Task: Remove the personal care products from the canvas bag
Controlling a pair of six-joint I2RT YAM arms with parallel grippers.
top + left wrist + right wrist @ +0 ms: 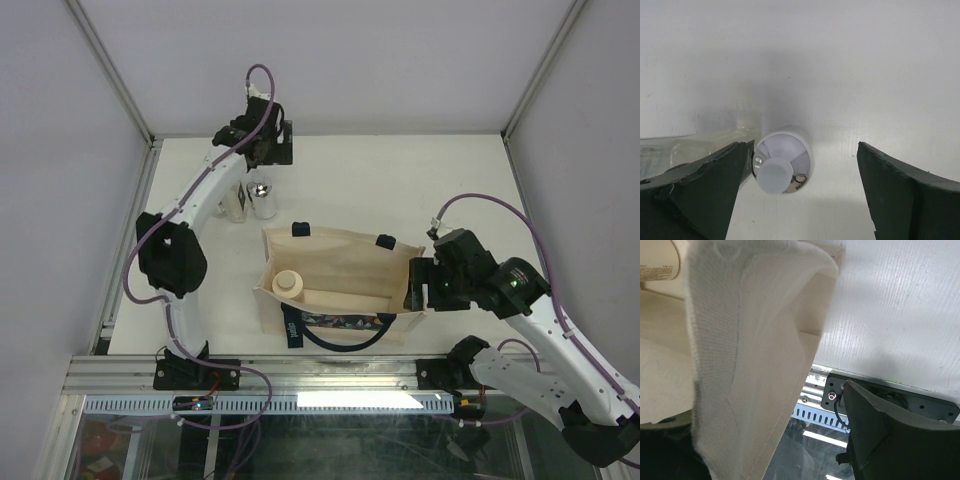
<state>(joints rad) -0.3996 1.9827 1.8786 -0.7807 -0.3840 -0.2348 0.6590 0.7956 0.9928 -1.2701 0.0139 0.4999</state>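
Observation:
The beige canvas bag point(345, 268) lies open in the middle of the table, navy handle point(335, 335) toward me. A beige bottle point(300, 290) lies inside it and shows in the right wrist view point(657, 265). My right gripper point(418, 285) is open and straddles the bag's right end wall point(750, 365). The silvery bottle point(262, 196) and the clear bottle point(237, 205) stand upright on the table at the back left. My left gripper point(268, 150) is open above and behind them; the silvery bottle point(782, 160) sits beside its left finger point(715, 185). I cannot make out the flat tube.
White walls with metal frame posts point(120, 80) close in the table on the left, back and right. The metal rail point(330, 375) runs along the near edge, also seen in the right wrist view point(815, 395).

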